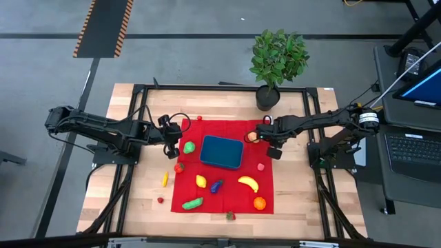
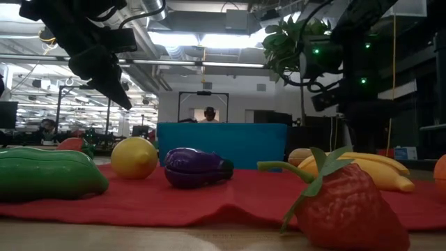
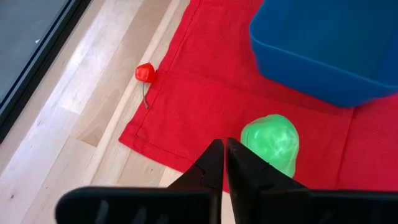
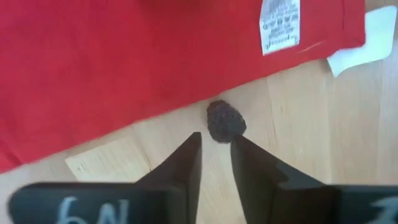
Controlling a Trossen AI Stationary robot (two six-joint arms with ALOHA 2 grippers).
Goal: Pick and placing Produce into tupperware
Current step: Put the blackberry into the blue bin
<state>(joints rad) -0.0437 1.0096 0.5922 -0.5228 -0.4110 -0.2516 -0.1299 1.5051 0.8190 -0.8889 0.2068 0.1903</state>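
The dark teal-blue tupperware [image 1: 221, 151] sits on its base on the red cloth [image 1: 227, 131]. Toy produce lies around it: a green pepper [image 1: 189, 147], a lemon [image 1: 200, 181], a purple eggplant [image 1: 216, 186], a banana [image 1: 248, 182], an orange [image 1: 259, 203], a green cucumber [image 1: 192, 203] and a strawberry [image 1: 230, 215]. My left gripper [image 1: 172, 136] hangs shut above the cloth's left edge, just short of the green pepper [image 3: 270, 140]. My right gripper [image 4: 216, 146] hovers off the cloth's far right corner, above the wood, its fingers a narrow gap apart and holding nothing.
A leafy potted plant [image 1: 275, 62] stands at the table's far edge. A small red piece [image 3: 145, 73] lies on the wood beyond the cloth's far left corner. The cloth's white label [image 4: 280, 25] shows near my right gripper. A dark bumpy piece lies on the wood there.
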